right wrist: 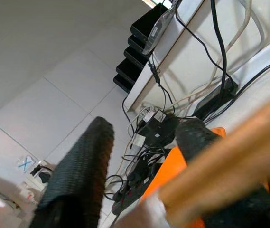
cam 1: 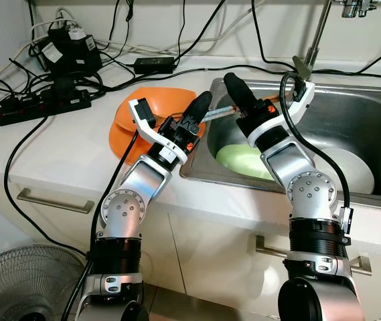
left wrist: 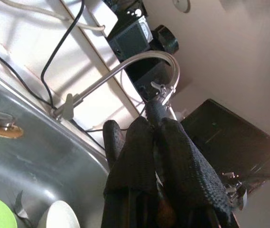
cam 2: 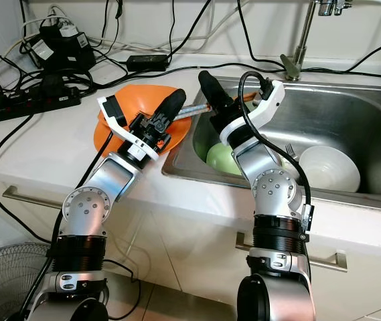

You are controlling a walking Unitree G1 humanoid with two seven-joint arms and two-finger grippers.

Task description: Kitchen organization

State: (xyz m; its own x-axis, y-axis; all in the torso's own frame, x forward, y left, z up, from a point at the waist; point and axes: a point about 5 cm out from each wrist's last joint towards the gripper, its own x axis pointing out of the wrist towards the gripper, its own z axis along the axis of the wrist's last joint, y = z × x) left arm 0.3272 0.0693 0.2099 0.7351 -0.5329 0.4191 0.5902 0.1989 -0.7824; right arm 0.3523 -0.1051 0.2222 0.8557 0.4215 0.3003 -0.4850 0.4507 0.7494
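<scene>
A utensil with a thin metal shaft (cam 1: 220, 112) and a wooden handle (right wrist: 239, 142) is held level over the sink's left rim. My left gripper (cam 1: 202, 105) is shut on its metal end, over the right part of the orange bowl (cam 1: 126, 124) on the counter. My right gripper (right wrist: 146, 128) reaches in from the sink side and stands open, with the wooden handle lying across one of its fingers (right wrist: 201, 142). Below them in the steel sink (cam 1: 377, 114) lie a pale green dish (cam 1: 240, 160) and a white bowl (cam 2: 327, 167).
A fork (cam 2: 289, 150) rests beside the white bowl. The faucet (cam 1: 317, 33) rises behind the sink. A black power strip (cam 1: 43, 107), adapters and tangled cables cover the counter's back left. A floor fan (cam 1: 16, 281) stands low on the left, by the cabinet drawers.
</scene>
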